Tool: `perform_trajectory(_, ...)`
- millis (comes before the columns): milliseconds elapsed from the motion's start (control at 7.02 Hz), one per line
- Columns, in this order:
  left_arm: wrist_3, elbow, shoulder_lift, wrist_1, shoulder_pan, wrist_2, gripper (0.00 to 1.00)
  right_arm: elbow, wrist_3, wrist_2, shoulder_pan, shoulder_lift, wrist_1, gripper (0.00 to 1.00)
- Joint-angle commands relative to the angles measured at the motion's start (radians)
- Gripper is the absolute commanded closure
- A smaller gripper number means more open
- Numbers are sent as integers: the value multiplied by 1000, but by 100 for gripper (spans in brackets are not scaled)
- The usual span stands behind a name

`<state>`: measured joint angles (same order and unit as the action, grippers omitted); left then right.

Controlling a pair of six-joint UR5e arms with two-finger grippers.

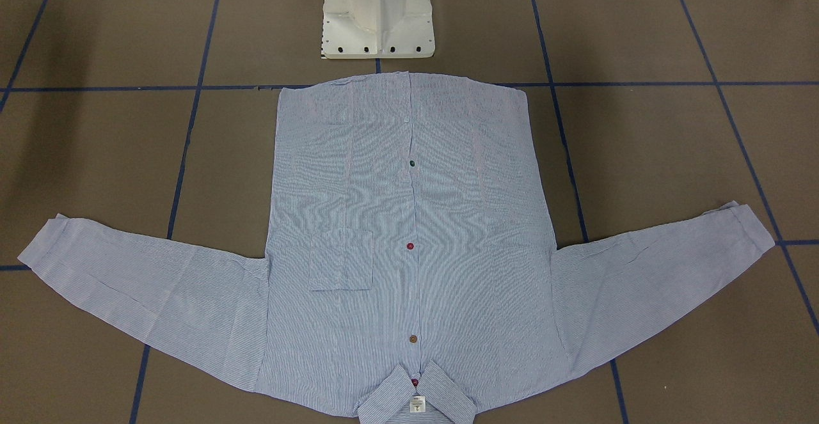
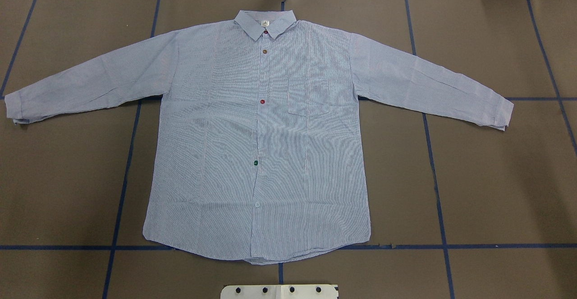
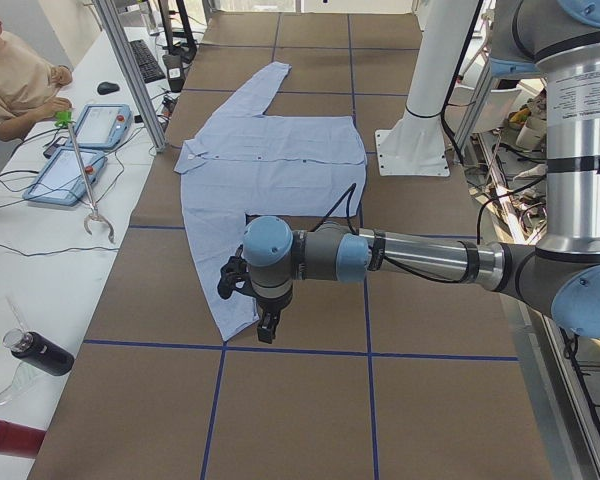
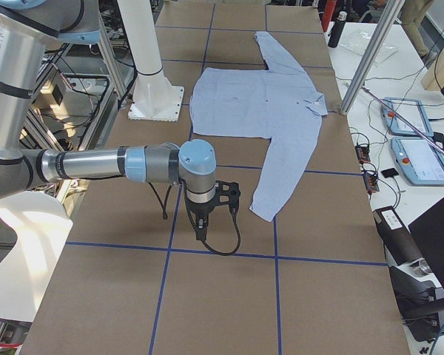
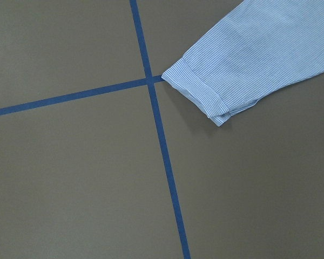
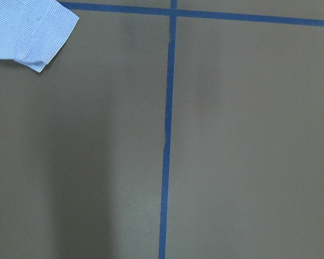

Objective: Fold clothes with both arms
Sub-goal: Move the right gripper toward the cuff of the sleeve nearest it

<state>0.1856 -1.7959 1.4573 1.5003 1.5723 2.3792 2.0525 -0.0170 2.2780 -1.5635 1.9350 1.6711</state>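
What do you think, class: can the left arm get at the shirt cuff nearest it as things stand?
Probably yes. The left gripper hangs close by that cuff, which lies flat on the table with nothing on or around it.

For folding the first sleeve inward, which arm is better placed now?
Likely left. The left gripper hangs close beside the left cuff, which fills more of its wrist view; the right gripper stands clearly apart from the right cuff.
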Motion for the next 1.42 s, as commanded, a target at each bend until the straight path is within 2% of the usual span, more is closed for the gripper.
perform_trajectory(0,3,-22,0,1,0,-3,0,2,0,0,-1,-1,-1,0)
perform_trajectory(427,0,-86,0,3,0,0,0,8,-4,0,0,-27,-23,0)
perform_trajectory(570,-9,-124,2,24,0,-14,0,-12,-5,-2,0,-30,-127,0)
perform_trajectory(712,-11,-138,11,43,0,-15,0,-75,11,1,2,-33,-234,0)
perform_trajectory(855,-11,-140,18,88,0,-14,0,-127,110,3,10,-74,-301,0)
perform_trajectory(997,-11,-129,21,176,0,-12,0,-129,250,12,57,-100,-347,0)
perform_trajectory(1282,-12,-102,28,441,-2,-9,0,-146,529,6,195,-132,-506,0)
